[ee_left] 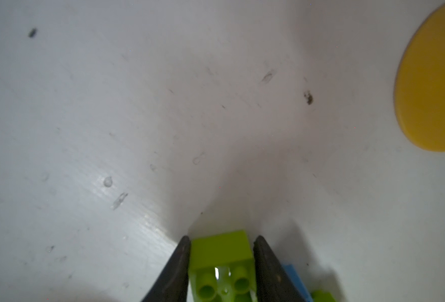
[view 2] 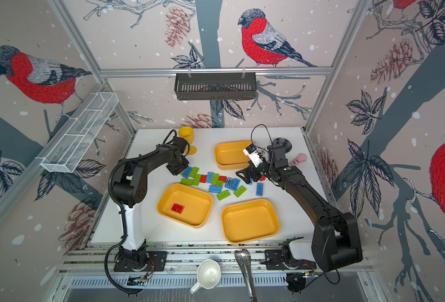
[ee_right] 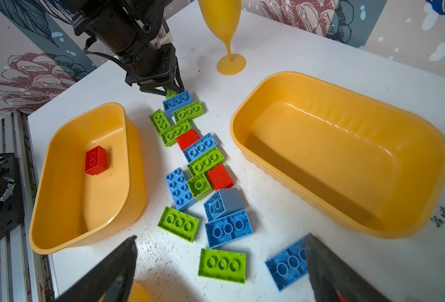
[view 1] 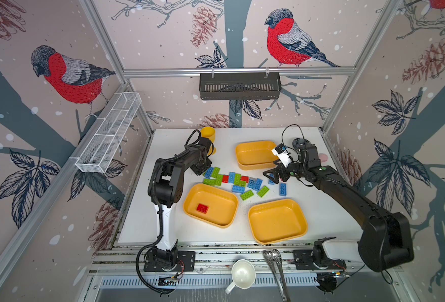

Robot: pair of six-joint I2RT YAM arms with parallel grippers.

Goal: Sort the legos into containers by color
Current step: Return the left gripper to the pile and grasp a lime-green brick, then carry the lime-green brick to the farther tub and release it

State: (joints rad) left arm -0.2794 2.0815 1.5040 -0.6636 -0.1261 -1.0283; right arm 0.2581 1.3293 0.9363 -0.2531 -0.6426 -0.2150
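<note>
We have the left pincer [ee_left: 222,238] clamped on a green lego [ee_left: 220,252] at the left end of the row of legos [view 1: 235,180] mid-frame in a top view; the right pincer [ee_right: 221,236] hangs wide open over the row's right end. We think the blue lego [ee_right: 177,101] just beside the held one may drag along on lifting. The green one may also end up with the red lego [view 1: 202,208] in the lower-centre tray [view 1: 222,211].

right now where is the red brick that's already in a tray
In both top views the small red studded plastic brick lies alone in the near-left shallow yellow-orange plastic tray, just in front of the row of loose bricks.
</note>
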